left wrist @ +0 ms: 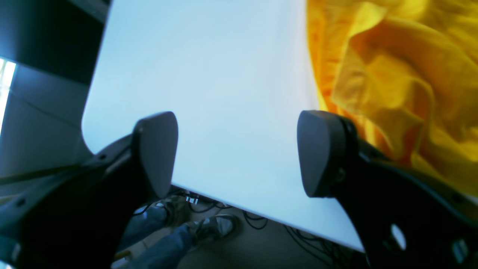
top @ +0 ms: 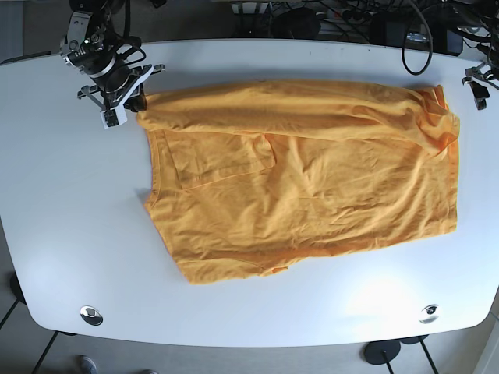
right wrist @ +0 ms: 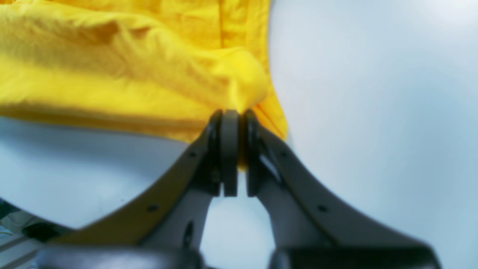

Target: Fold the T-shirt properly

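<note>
The yellow-orange T-shirt (top: 296, 179) lies spread and wrinkled on the white table (top: 62, 234), its far edge folded over toward the middle. My right gripper (top: 131, 95) is at the shirt's far left corner. In the right wrist view it (right wrist: 233, 116) is shut on a bunched edge of the yellow fabric (right wrist: 130, 67). My left gripper (left wrist: 239, 153) is open and empty above bare table, with the shirt (left wrist: 396, 74) just beside its right finger (left wrist: 321, 153). In the base view it (top: 477, 87) shows only at the far right edge, next to the shirt's right corner.
Cables and power strips (top: 343, 15) lie beyond the table's far edge. A person's legs and shoes (left wrist: 186, 231) show below the table edge in the left wrist view. Two metal grommets (top: 91, 315) (top: 429, 313) sit near the front edge.
</note>
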